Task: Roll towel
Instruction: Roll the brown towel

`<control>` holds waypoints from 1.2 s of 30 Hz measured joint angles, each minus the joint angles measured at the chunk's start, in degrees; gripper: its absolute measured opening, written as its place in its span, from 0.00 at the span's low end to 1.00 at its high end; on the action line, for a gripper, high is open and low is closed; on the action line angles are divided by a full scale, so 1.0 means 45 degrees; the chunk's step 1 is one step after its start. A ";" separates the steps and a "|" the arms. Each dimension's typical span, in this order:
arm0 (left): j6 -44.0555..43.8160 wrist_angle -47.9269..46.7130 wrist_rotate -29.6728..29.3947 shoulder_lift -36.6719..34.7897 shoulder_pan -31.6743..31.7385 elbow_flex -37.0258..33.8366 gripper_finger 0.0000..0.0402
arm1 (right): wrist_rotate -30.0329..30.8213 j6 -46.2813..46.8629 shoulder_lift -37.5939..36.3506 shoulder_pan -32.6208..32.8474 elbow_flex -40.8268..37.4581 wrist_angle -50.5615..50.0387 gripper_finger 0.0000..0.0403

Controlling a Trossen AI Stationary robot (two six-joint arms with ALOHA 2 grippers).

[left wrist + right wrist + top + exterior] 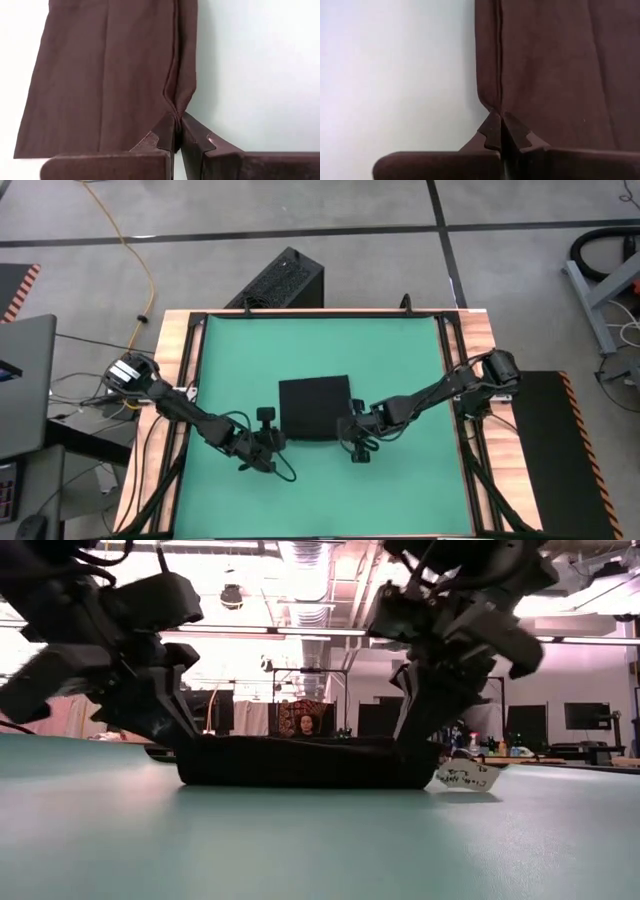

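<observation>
Towel (315, 407) lies flat mid-mat, left gripper (272, 442) and right gripper (352, 436) each pinched tight on a near corner, cloth stretching away from both, equally near.

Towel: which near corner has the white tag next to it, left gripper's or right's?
The right gripper's. In the low view the white tag lies on the mat beside the towel end it pinches; the left gripper's corner shows none.
</observation>
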 joint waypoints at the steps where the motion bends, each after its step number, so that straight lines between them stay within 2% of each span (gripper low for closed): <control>1: -0.0004 -0.0039 0.0000 0.0000 0.0104 0.0000 0.01 | 0.0000 0.0004 0.0001 -0.0097 0.0036 -0.0096 0.03; 9: 0.0242 -0.0098 0.0717 0.0000 0.0762 0.0005 0.00 | -0.0341 -0.0063 -0.0004 -0.0667 0.0613 -0.0745 0.03; 16: 0.0390 -0.0380 0.0605 -0.0007 0.0979 0.0017 0.00 | -0.0345 -0.0299 -0.0018 -0.1221 0.0936 -0.1638 0.03; 25: 0.0856 -0.0509 0.0421 -0.0108 0.1431 0.0024 0.00 | -0.0573 -0.0549 -0.0074 -0.1949 0.0936 -0.1742 0.03; 36: 0.1892 -0.0810 0.0046 -0.1141 0.2729 0.0024 0.00 | -0.0563 -0.1369 -0.0106 -0.2891 0.0936 -0.1652 0.03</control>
